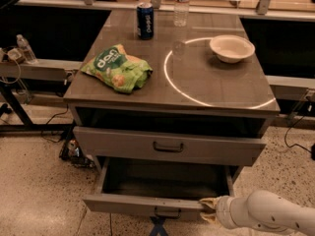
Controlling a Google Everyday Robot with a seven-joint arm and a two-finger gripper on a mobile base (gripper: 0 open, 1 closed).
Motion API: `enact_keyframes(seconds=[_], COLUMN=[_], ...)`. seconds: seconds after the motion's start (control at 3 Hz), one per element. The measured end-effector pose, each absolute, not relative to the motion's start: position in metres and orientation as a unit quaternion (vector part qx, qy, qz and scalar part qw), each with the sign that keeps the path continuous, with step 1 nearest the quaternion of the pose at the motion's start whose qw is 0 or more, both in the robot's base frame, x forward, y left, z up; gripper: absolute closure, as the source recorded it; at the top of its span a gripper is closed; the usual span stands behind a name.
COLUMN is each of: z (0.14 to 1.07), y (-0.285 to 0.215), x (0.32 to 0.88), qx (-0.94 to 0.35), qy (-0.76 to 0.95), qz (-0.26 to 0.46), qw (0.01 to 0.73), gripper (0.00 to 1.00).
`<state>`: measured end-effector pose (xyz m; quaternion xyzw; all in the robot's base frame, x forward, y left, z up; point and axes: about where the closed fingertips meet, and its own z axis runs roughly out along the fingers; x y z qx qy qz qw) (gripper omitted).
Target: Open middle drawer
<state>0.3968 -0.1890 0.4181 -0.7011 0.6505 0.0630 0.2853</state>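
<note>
Middle drawer [128, 204], the wide grey metal one with a small dark loop handle [166, 212] at the centre of its flat front, stands pulled well out of the grey metal cabinet [221, 87], so the inside of its deep box shows. It sits below the other grey drawer [118, 142], whose front juts a little way out (2 drawers show in all). The robot's white arm [268, 215] reaches in from the lower right corner. The tan-tipped gripper [209, 209] lies against the right end of the middle drawer's front; it is open and does not clasp the front. On the cabinet's top, a crumpled green snack bag [117, 68] lies near the left edge. A blue drink can [145, 20] and a clear plastic bottle [181, 6] stand by the far edge, and a white round bowl [232, 48] sits near the far right corner.
</note>
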Motion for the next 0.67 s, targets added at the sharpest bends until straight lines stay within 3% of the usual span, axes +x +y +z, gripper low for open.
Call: enact_keyframes(seconds=[0.33,0.67], z=[0.421,0.411], y=[-0.189,-0.200], x=[0.397,0.362], qx=[-0.701,-0.703], qy=[0.650,0.668], qz=[0.063,0.081], qw=[0.285,0.229], gripper=[0.21,0.00])
